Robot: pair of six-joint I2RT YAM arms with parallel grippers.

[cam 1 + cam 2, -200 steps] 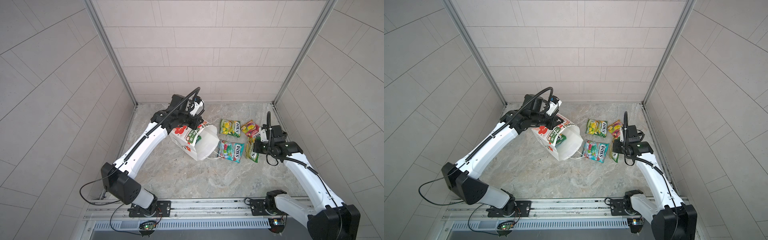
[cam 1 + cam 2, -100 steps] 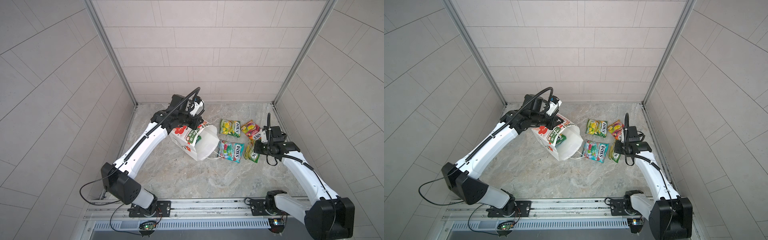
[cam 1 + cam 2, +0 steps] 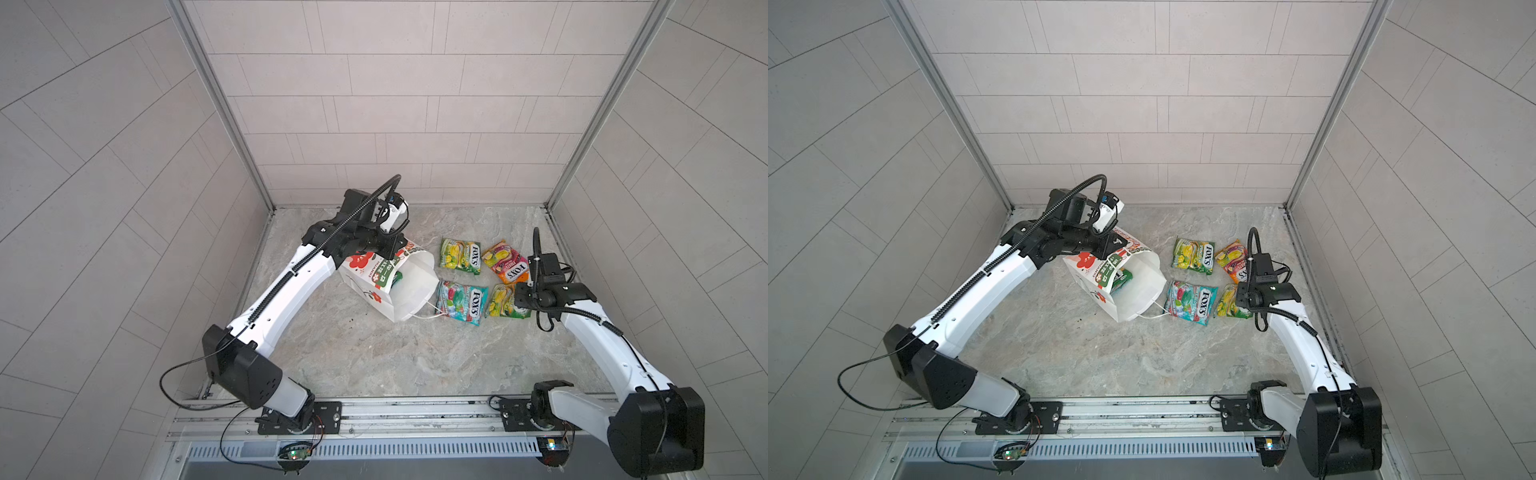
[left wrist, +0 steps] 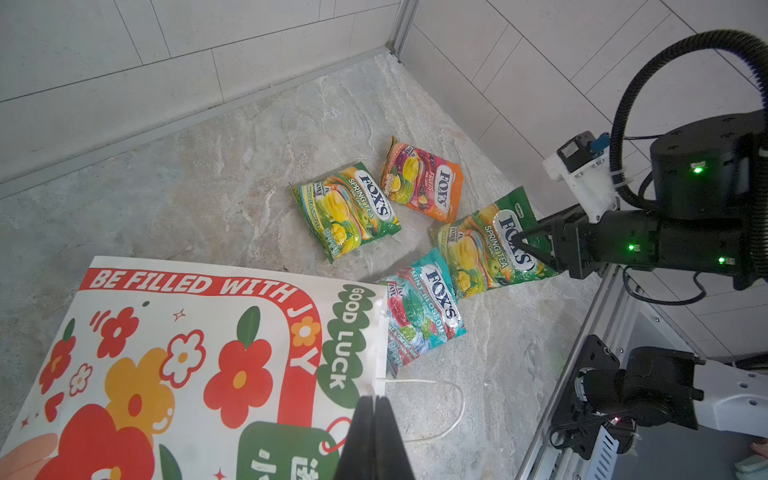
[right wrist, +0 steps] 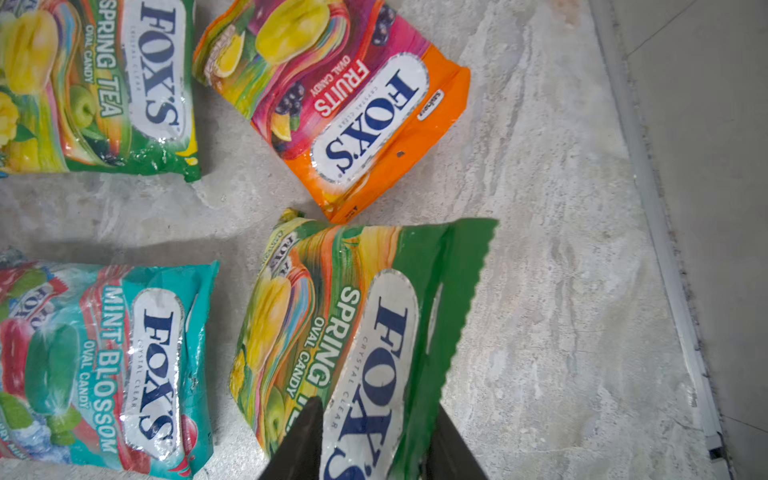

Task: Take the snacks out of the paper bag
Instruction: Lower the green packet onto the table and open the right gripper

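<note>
Straddling green pouch (image 5: 332, 316) edge: right tool (image 5: 376, 405) (parted), open floor (image 5: 540, 291) beside.

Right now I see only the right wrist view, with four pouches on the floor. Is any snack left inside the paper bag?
Observer: Yes. In both top views a green pouch shows inside the open mouth of the paper bag.
Operator: Is the bag standing upright?
Observer: No. It is tipped over, mouth toward the four pouches; the left gripper holds its rim, jaws shut.
Operator: Where is its handle?
Observer: One white cord handle lies on the floor next to the teal pouch.
</note>
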